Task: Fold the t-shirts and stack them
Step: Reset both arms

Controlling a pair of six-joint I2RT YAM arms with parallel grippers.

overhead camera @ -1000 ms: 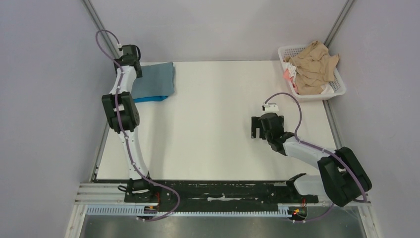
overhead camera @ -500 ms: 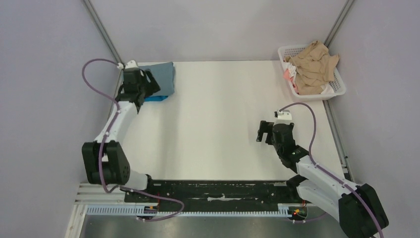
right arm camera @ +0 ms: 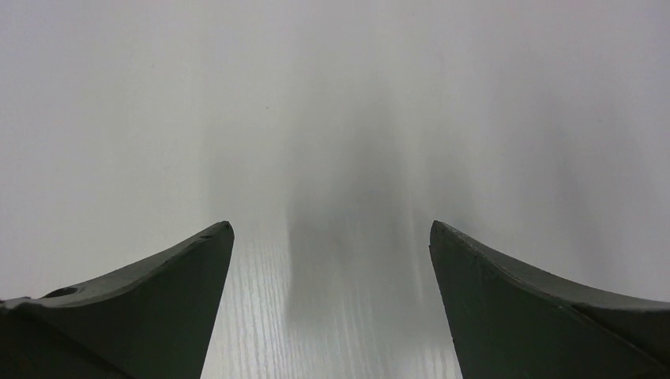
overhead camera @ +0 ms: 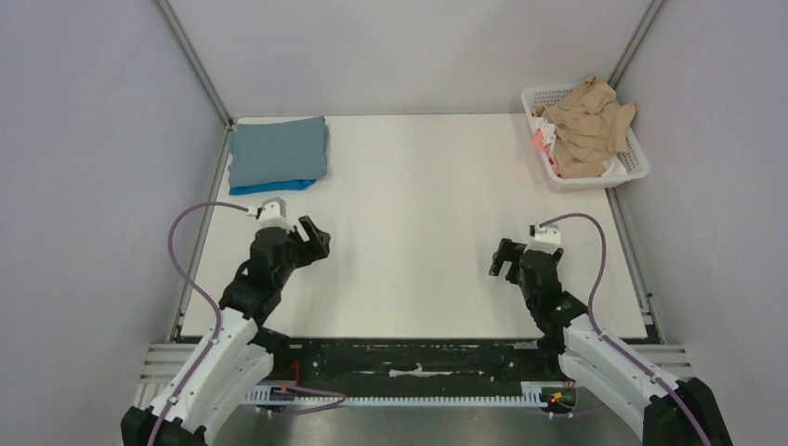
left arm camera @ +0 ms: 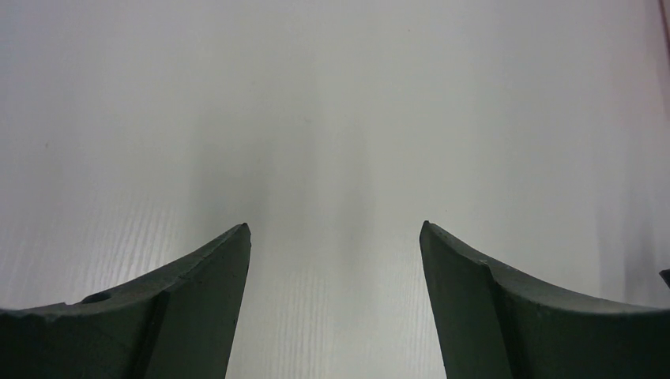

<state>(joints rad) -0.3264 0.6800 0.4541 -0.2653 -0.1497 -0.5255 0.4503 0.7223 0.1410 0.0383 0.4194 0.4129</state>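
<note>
My left claw (overhead camera: 314,238) and right claw (overhead camera: 505,259) both gape wide and empty, and well beyond the left one the grey shirt (overhead camera: 278,151) lies folded atop the blue shirt (overhead camera: 282,187), seemingly done.

Upper left of the frame: the upper t-shirt (overhead camera: 279,151) lies on the lower t-shirt (overhead camera: 279,187), stacked at the far left corner of the counter (overhead camera: 418,204). Upper right: basket (overhead camera: 595,182) holding loose clothes (overhead camera: 585,125). Lower left and lower right: left claw (overhead camera: 321,243) and right claw (overhead camera: 503,261), well apart, each over bare counter.
</note>
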